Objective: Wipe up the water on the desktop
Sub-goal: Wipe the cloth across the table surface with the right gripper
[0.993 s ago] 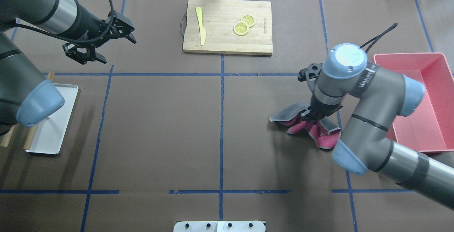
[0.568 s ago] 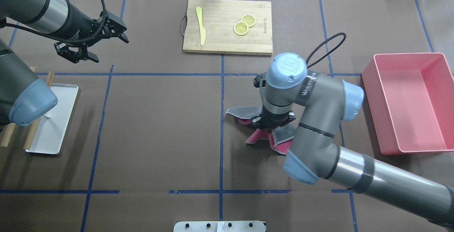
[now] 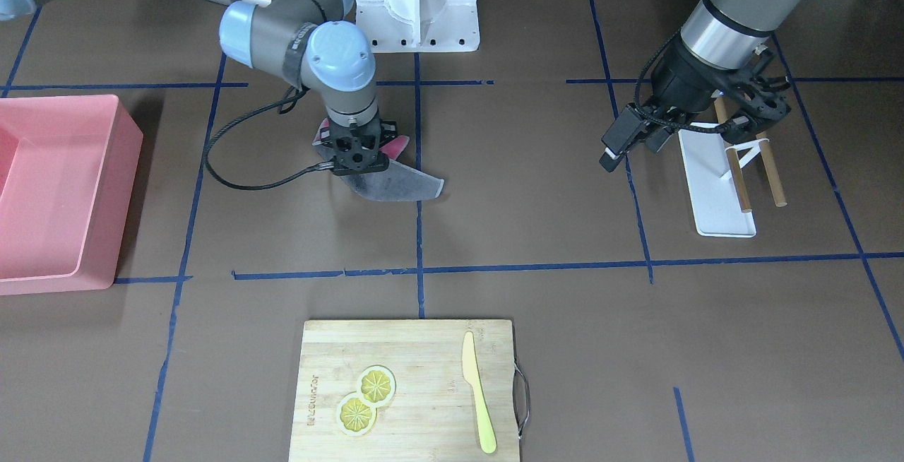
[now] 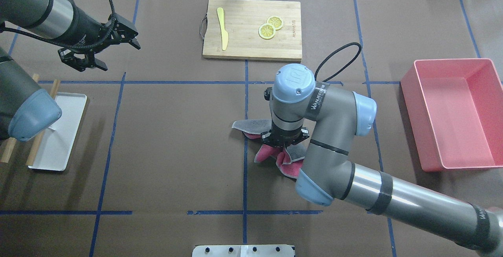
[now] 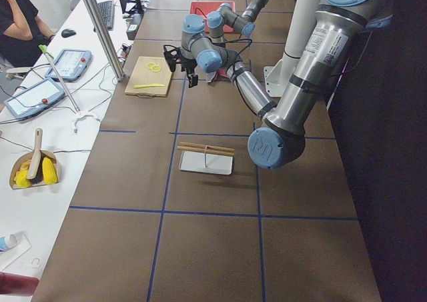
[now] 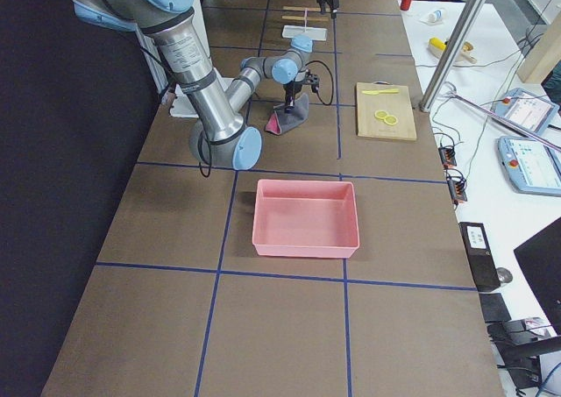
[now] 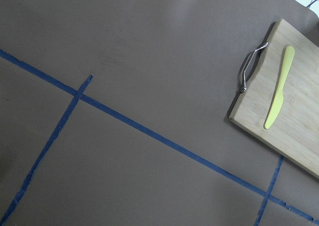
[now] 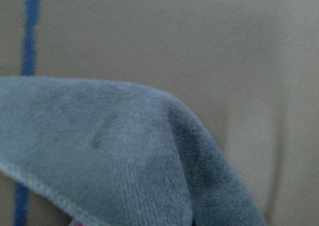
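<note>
- the desktop (image 4: 173,139) is big, flat and hard. no water shows on it in any view.
- the cloth (image 4: 251,125) is soft, light and floppy. it lies bunched by the middle blue line (image 4: 245,92). a thick fold looks best to pinch.
- the right gripper (image 4: 285,142) points down and seems to pinch the cloth.
- the left gripper (image 4: 122,57) is spread wide, holding nothing.
- the front view shows the gray flap lying flat. the right wrist view shows a broad stretch of fuzzy cloth and its stitched edge.
</note>
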`<state>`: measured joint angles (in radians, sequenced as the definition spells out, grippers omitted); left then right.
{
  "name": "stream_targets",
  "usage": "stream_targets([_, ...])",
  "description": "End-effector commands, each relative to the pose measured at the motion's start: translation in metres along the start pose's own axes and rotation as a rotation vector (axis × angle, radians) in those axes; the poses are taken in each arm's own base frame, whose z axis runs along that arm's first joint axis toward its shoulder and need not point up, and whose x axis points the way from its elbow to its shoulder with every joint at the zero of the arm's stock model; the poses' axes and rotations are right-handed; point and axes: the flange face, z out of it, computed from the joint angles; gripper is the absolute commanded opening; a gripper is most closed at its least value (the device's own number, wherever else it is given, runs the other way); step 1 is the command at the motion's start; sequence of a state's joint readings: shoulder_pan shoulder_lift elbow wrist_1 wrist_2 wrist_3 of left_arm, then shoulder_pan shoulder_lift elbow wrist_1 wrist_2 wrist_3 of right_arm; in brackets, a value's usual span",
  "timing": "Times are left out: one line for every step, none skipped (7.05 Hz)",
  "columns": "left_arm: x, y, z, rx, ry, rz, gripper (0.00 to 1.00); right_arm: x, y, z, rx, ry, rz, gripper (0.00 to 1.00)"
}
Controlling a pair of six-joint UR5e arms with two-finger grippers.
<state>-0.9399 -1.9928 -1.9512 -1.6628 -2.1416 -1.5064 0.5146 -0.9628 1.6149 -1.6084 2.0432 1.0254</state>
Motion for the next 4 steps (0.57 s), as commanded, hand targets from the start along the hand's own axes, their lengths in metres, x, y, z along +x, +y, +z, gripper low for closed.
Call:
stream_targets([0.0, 0.001, -0.001, -0.001, 0.002, 0.002, 1.0, 0.118, 0.01, -0.008, 0.005, -0.025, -0.072, 0.0])
stream_targets([-0.001, 0.002, -0.001, -0.001, 0.002, 0.002, 1.0, 0.16, 0.009, -0.019, -0.004, -0.028, -0.061, 0.0])
stream_targets([-0.001, 0.001, -0.001, -0.001, 0.001, 0.001, 1.0, 0.201, 0.016, -0.019, -0.006, -0.002, -0.106, 0.0])
stream_targets([-0.001, 0.002, -0.002, -0.001, 0.002, 0.002, 1.0, 0.24, 0.023, -0.028, 0.003, 0.015, -0.114, 0.0])
